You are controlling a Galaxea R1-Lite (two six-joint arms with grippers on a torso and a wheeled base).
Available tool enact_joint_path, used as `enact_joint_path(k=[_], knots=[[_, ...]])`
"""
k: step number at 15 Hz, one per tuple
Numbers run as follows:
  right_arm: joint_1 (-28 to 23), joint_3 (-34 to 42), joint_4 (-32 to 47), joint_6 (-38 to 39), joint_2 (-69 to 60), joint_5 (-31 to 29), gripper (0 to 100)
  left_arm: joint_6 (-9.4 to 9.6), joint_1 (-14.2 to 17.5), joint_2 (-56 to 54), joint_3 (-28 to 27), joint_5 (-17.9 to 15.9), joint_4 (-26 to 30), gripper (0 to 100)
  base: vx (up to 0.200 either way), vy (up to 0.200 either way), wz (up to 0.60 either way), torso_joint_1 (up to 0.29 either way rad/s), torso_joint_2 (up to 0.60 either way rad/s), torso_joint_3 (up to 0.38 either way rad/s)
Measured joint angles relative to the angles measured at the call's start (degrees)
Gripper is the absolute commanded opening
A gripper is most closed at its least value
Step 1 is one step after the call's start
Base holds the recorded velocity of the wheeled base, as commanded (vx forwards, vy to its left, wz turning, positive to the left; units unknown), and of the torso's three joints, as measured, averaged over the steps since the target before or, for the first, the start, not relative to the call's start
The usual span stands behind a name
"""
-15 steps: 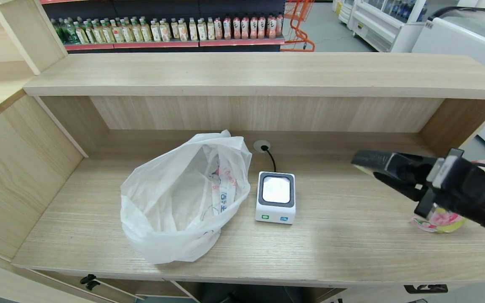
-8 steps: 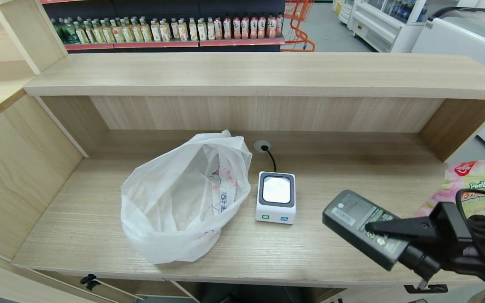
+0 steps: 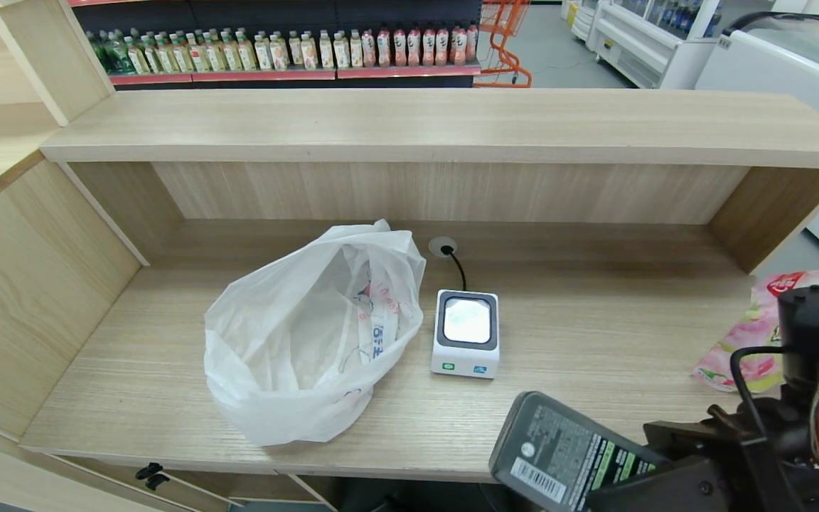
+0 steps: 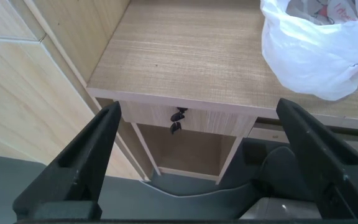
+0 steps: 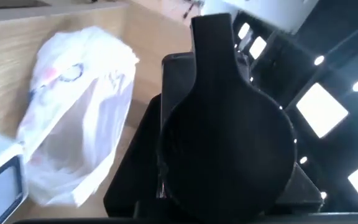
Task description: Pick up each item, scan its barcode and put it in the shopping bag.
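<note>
1. The pack [image 3: 564, 454] is flat and dark grey with rounded corners. Its upturned face carries a white barcode sticker and green stripes. I see it held in the air over the counter's [image 3: 594, 334] front edge, nearer me than the scanner [image 3: 466, 333].
2. Since half a second ago it has swung nearer and leftward, away from the pink pouch [image 3: 749, 343].
3. My right gripper [image 3: 626, 466] is clamped on the pack's right end. My left gripper [image 4: 197, 155] hangs spread wide and empty off the counter's front, near the shopping bag [image 3: 310, 341].
</note>
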Motion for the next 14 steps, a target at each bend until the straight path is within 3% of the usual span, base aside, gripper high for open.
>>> enact_joint_path(k=[4, 10, 14], knots=[[3.2, -0.5, -2.2, -3.9, 2.3, 0.0, 0, 0.00, 0.0, 0.0, 0.0, 0.0, 0.0, 100, 0.000, 0.000, 0.00, 0.000, 0.00, 0.000], [3.2, -0.8, -10.0, -3.8, 2.6, 0.1, 0, 0.00, 0.0, 0.0, 0.0, 0.0, 0.0, 100, 0.000, 0.000, 0.00, 0.000, 0.00, 0.000], [3.0, -0.9, -10.4, -3.7, 2.2, 0.1, 0, 0.00, 0.0, 0.0, 0.0, 0.0, 0.0, 100, 0.000, 0.000, 0.00, 0.000, 0.00, 0.000]])
